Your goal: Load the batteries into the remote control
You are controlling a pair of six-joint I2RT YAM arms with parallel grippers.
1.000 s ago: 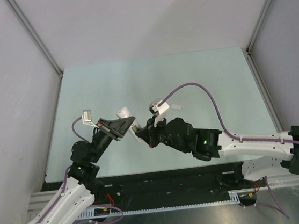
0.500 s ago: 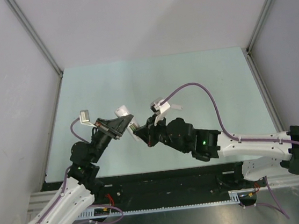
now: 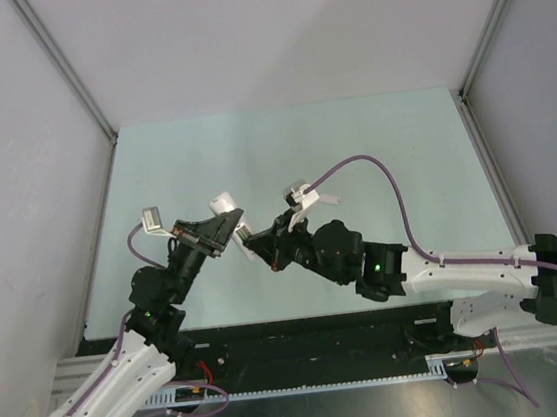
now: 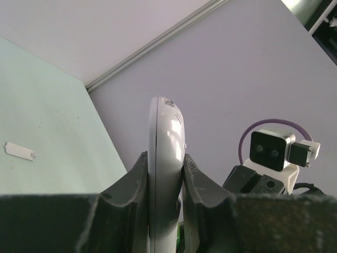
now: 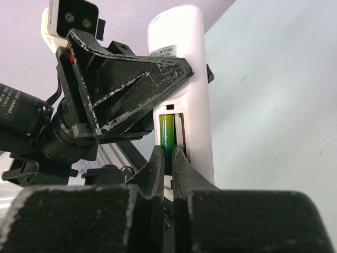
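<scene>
Left gripper (image 4: 166,167) is clamped across the front and back faces of the remote control (image 4: 167,132). It holds the handset on edge, up off the bench (image 3: 372,147). Right gripper (image 5: 167,158) is closed on the green battery (image 5: 167,134), pinching the end farther from the remote's top.

Position: the battery lies along the remote's length. Its leading end is inside the recessed compartment on the remote's back, in the bay nearer the left gripper's finger (image 5: 131,79). Only a sliver of the neighbouring bay shows, and I judge it unfilled. The purple battery is not visible in any view.

Step in hand: seating the first cell, so I'd put the task under halfway. I cannot tell whether the battery has reached its contact or is only resting in the opening.

Next move, as I read it:
- Press the cell along the remote toward the end contact, then down flat into the bay.
- Open the right gripper only once the cell lies flush.
- The left grip must not yield under that push.

A small white flat piece (image 4: 20,150) lies on the bench, well apart from the remote. It is possibly the compartment cover.
</scene>
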